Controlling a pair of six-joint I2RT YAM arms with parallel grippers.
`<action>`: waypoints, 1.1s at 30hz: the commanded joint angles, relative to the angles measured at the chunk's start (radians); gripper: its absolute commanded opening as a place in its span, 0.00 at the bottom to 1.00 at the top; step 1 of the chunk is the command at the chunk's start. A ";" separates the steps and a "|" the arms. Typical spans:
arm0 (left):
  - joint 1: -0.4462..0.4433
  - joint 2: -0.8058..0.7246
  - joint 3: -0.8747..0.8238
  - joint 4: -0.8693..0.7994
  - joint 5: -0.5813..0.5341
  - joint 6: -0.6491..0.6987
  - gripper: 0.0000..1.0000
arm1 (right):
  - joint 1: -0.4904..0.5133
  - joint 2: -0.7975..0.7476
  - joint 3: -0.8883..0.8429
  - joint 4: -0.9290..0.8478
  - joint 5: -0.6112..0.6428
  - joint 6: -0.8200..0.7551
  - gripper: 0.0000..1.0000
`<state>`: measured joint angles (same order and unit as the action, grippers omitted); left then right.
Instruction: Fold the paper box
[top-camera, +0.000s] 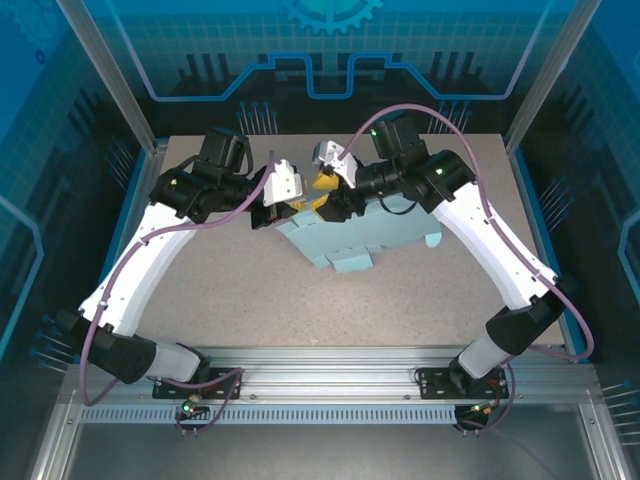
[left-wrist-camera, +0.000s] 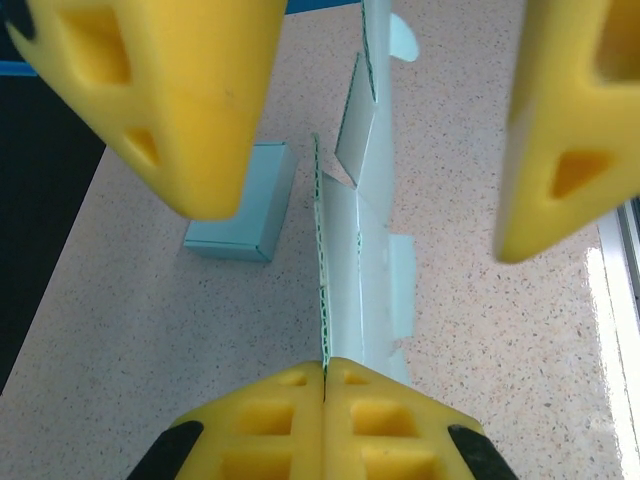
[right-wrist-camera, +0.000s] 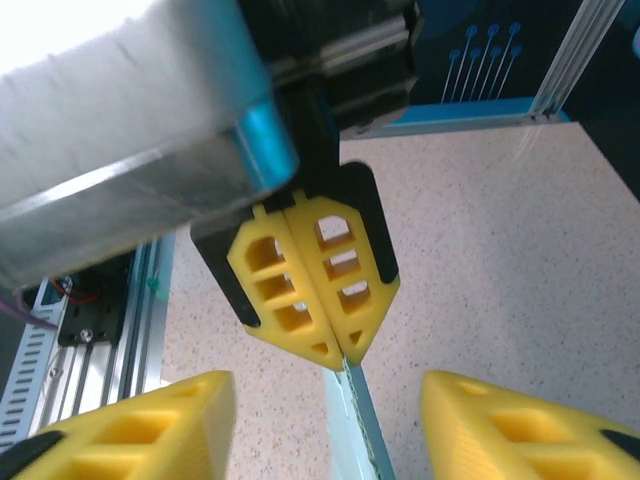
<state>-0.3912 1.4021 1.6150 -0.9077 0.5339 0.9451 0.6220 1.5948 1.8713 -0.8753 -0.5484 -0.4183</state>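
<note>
Pale-blue card, the paper box (top-camera: 372, 236), is held up above the middle of the table (top-camera: 300, 310) in the top view. Its left end is held where the two arms meet. Bare tabletop runs all round it, widest toward the near edge. The left gripper (top-camera: 297, 210) and right gripper (top-camera: 322, 190) crowd together there, and their jaws are hard to make out among the wrists and cables.

From the left wrist, the left gripper (left-wrist-camera: 323, 385) has its two yellow pads pressed together, pinching the sheet's edge. The paper box (left-wrist-camera: 372, 250) stands edge-on and runs away from them. The right gripper (left-wrist-camera: 362, 228) straddles it, its two fingers (left-wrist-camera: 170, 100) spread wide, one to each side and clear of the card; their upper parts are cut off by the frame. One small folded blue block (left-wrist-camera: 240, 215) sits on the table just left of the sheet; whether it joins the sheet cannot be told.

From the right wrist, the right gripper (right-wrist-camera: 325, 392) shows two parted fingertips (right-wrist-camera: 140, 425) at the bottom corners. Between them the left gripper (right-wrist-camera: 338, 352) grips the thin card edge (right-wrist-camera: 357, 425), with the rest of the box out of frame.
</note>
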 joint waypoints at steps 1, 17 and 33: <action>-0.010 -0.005 0.013 0.004 0.061 0.027 0.00 | 0.013 0.025 0.041 -0.087 0.030 -0.041 0.44; 0.002 -0.038 -0.049 0.121 0.031 -0.090 0.28 | 0.010 -0.004 -0.059 -0.044 0.097 -0.027 0.00; 0.235 -0.351 -0.769 1.053 0.307 -0.665 0.74 | -0.129 -0.347 -0.435 0.407 -0.098 0.258 0.00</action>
<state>-0.1596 1.0687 0.9401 -0.1158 0.7334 0.4129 0.5068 1.2903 1.4681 -0.6006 -0.5823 -0.2481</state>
